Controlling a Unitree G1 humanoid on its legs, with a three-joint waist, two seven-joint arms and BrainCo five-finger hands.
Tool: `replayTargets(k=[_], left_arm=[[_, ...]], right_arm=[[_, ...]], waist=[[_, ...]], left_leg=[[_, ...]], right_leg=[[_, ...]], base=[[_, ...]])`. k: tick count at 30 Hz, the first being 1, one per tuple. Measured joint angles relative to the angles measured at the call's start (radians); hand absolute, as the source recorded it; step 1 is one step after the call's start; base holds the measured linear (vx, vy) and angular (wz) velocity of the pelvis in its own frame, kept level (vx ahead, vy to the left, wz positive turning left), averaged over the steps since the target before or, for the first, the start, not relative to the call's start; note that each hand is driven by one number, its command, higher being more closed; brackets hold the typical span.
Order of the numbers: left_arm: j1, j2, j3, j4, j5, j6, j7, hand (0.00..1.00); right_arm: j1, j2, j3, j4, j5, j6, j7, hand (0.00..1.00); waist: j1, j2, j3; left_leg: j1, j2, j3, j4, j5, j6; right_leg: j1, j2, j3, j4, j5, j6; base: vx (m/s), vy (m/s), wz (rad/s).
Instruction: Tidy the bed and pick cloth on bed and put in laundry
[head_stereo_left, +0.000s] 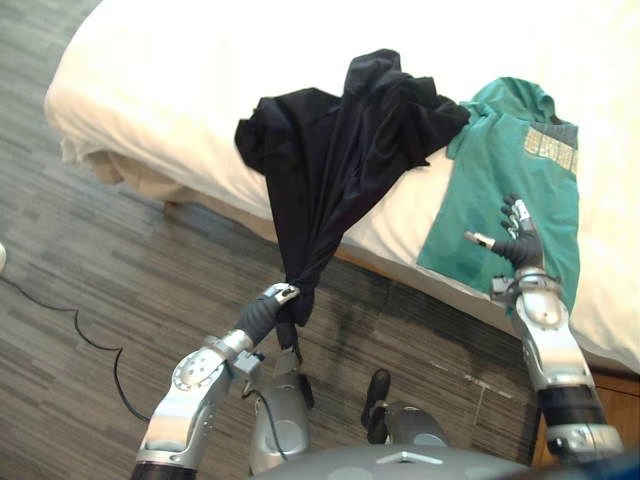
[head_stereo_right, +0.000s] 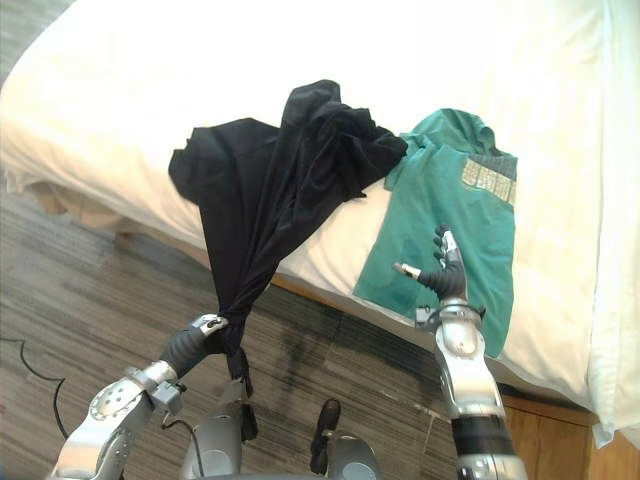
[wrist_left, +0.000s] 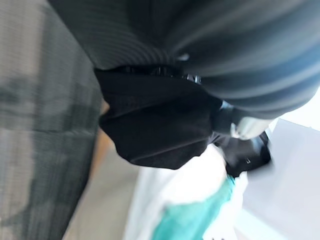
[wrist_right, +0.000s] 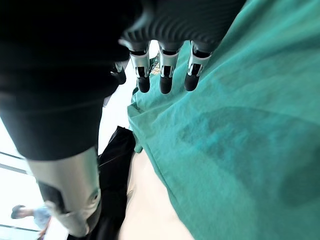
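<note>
1. Black cloth (head_stereo_left: 340, 140) lies partly on the white bed (head_stereo_left: 200, 60). Its top part is spread out on the bed. The rest runs down off the edge in a tight bunch, right into the fingers of the left hand (head_stereo_left: 270, 308).
2. The left hand is lower than the bed edge, over the grey floor (head_stereo_left: 90, 260). Its fingers are curled round the thin end of the black cloth and hold it tight. A short tail of cloth hangs down under the fingers.
3. A green shirt (head_stereo_left: 510, 180) lies flat on the bed, just beside the black cloth. The two touch at the shirt's top corner.
4. The right hand (head_stereo_left: 520, 245) is up over the lower part of the green shirt. Its fingers (wrist_right: 165, 82) are straight and a little apart, and the thumb (head_stereo_left: 480, 239) sticks out to the side. They hold nothing. The green shirt lies just past the fingertips, but I cannot tell if they touch it.
</note>
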Motion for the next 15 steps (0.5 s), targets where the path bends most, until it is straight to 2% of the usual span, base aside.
replayTargets(k=[4,6,7,15], left_arm=[[0.0,-0.005,0.045,0.104,0.0,-0.003,0.008,1.0],[-0.002,-0.006,0.076,0.149,0.002,-0.022,0.013,1.0],[-0.006,-0.007,0.105,0.188,0.004,-0.045,0.03,1.0],[-0.044,0.001,0.22,0.294,0.027,-0.149,0.074,1.0]], right_arm=[[-0.099,-0.046,0.015,0.105,-0.015,0.048,-0.04,0.0],[-0.136,-0.088,0.015,0.128,-0.021,0.075,-0.047,0.0],[-0.169,-0.132,0.014,0.135,-0.056,0.096,-0.053,0.0],[-0.249,-0.295,-0.058,0.1,-0.096,0.171,-0.06,0.0]], waist=[[0.02,-0.008,0.014],[0.029,-0.012,0.031],[0.032,-0.014,0.052],[0.03,-0.019,0.105]], left_leg=[[-0.037,0.003,-0.022,-0.002,0.02,0.002],[-0.05,0.007,-0.024,-0.003,0.031,0.002],[-0.055,0.01,-0.024,-0.004,0.035,0.003],[-0.088,0.02,-0.018,-0.004,0.05,0.014]], right_leg=[[-0.026,0.014,-0.004,-0.008,0.005,-0.007],[-0.033,0.02,-0.004,-0.014,0.009,-0.014],[-0.033,0.025,-0.003,-0.027,0.021,-0.015],[-0.064,0.034,0.0,-0.044,0.04,-0.013]], base=[[-0.07,0.011,0.09],[-0.01,0.002,-0.02],[0.0,0.005,-0.04],[0.03,-0.009,-0.05]])
